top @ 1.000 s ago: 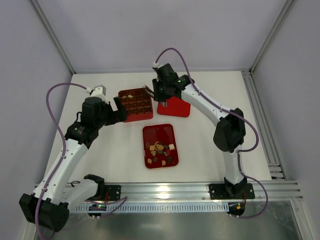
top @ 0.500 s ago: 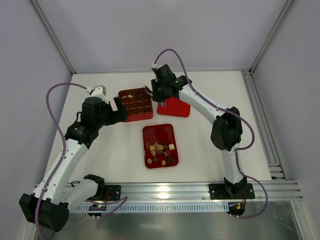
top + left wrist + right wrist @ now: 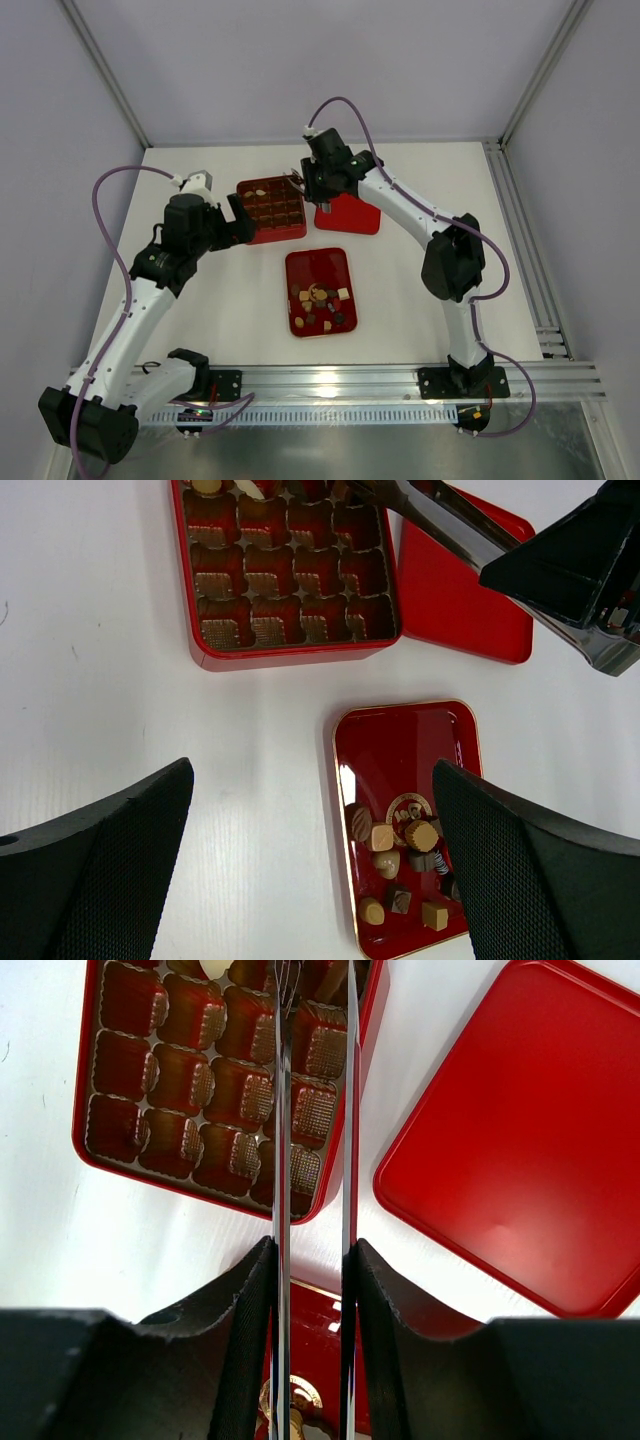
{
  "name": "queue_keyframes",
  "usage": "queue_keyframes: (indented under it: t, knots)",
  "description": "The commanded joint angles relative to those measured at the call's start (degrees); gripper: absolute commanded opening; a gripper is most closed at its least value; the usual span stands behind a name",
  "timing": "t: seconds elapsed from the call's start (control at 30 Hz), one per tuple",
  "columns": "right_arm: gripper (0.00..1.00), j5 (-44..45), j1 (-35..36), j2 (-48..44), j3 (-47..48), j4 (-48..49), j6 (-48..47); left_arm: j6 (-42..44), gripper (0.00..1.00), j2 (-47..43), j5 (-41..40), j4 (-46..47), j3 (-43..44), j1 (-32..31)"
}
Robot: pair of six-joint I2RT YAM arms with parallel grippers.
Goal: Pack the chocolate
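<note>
Since a second ago my right gripper (image 3: 312, 1260) has barely moved at the right edge of the compartmented box (image 3: 280, 236). Its pads clamp thin steel tongs (image 3: 283, 1110) whose blades stand slightly apart; I cannot tell whether the tips carry anything. My left gripper (image 3: 312, 780) hangs wide open and empty. Only a couple of the ribbed far cells look filled. Most of the chocolate (image 3: 400, 850), small squares and rounds, waits in the glossy red tray (image 3: 400, 742).

Left tool (image 3: 315, 815) gapes wide, pointing toward three o'clock; right tool (image 3: 312, 1256) clamps metal tongs (image 3: 282, 1110), arm reaching toward ten o'clock.
</note>
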Motion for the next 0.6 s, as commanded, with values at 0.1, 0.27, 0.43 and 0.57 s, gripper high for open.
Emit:
queue_keyframes:
  t: [0.1, 0.27, 0.43, 0.57]
  knots:
    - [0.39, 0.39, -0.05, -3.13, 3.67, 0.79, -0.03, 0.26, 1.00, 0.28, 0.53, 2.09, -0.05, 0.32]
    - [0.38, -0.13, 0.12, -6.82, 2.27, -2.02, 0.50, 0.08, 1.00, 0.29, 0.44, 2.09, -0.05, 0.32]
    - [0.38, -0.31, 1.09, -16.04, -6.76, -2.99, 0.42, 0.17, 1.00, 0.29, 0.44, 2.18, 0.04, 0.32]
    - [0.38, 1.27, 4.86, -25.09, -16.70, -4.31, 0.41, 0.08, 1.00, 0.28, 0.53, 2.18, -0.05, 0.32]
